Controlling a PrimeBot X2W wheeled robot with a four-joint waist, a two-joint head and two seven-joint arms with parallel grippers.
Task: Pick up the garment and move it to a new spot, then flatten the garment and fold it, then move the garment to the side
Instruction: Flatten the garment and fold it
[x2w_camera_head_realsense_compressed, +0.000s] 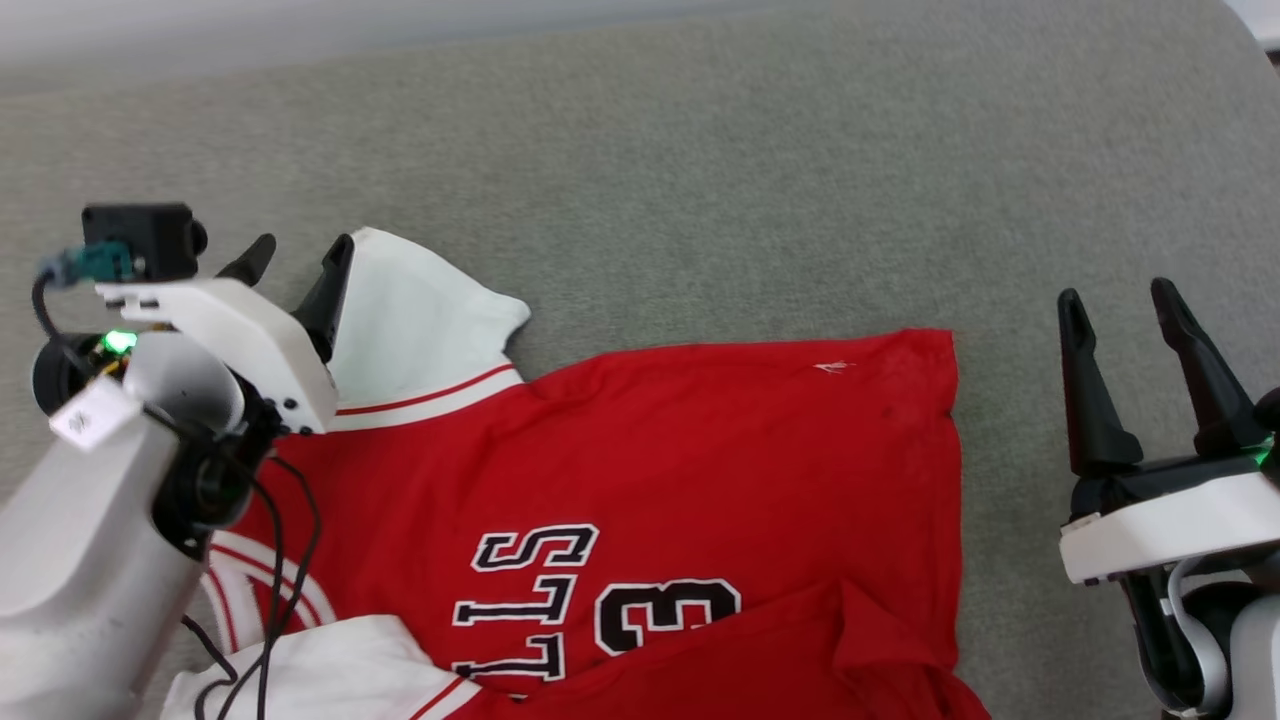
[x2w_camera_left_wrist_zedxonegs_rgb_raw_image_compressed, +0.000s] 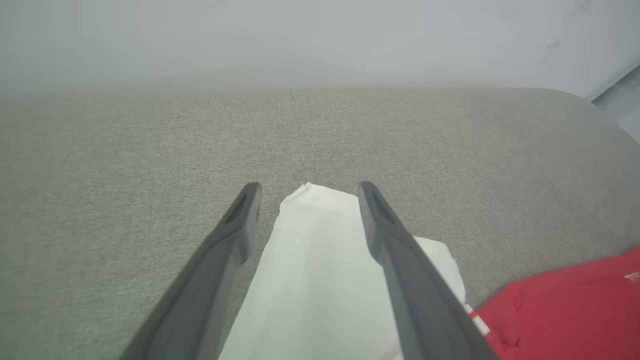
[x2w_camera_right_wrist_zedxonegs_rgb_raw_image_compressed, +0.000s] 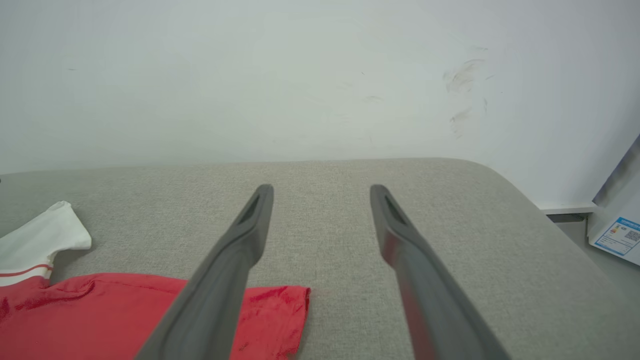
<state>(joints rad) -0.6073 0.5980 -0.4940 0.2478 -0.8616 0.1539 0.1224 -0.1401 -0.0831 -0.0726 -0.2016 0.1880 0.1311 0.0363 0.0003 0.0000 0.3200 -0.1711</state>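
**A:** Your left gripper (x2w_camera_head_realsense_compressed: 304, 242) sits at the left, toward the far side. What room have you got?

**B:** Plenty. Bare grey worktop (x2w_camera_head_realsense_compressed: 700, 180) runs beyond the garment (x2w_camera_head_realsense_compressed: 700, 450) to the far edge by the wall (x2w_camera_right_wrist_zedxonegs_rgb_raw_image_compressed: 300, 75), and it rounds off at the far right corner (x2w_camera_right_wrist_zedxonegs_rgb_raw_image_compressed: 500, 172).

**A:** Fingers?

**B:** The left pair is spread wide above the white sleeve (x2w_camera_head_realsense_compressed: 420, 330), gripping nothing. Your right gripper (x2w_camera_head_realsense_compressed: 1116, 290) is spread too and empty, over bare worktop just right of the hem (x2w_camera_head_realsense_compressed: 952, 450).

**A:** And the garment?

**B:** It is red, front up, and lies sideways at the near middle with the hem to your right. The lettering and "3" show, and a red flap (x2w_camera_head_realsense_compressed: 860, 640) is folded over near the hem.
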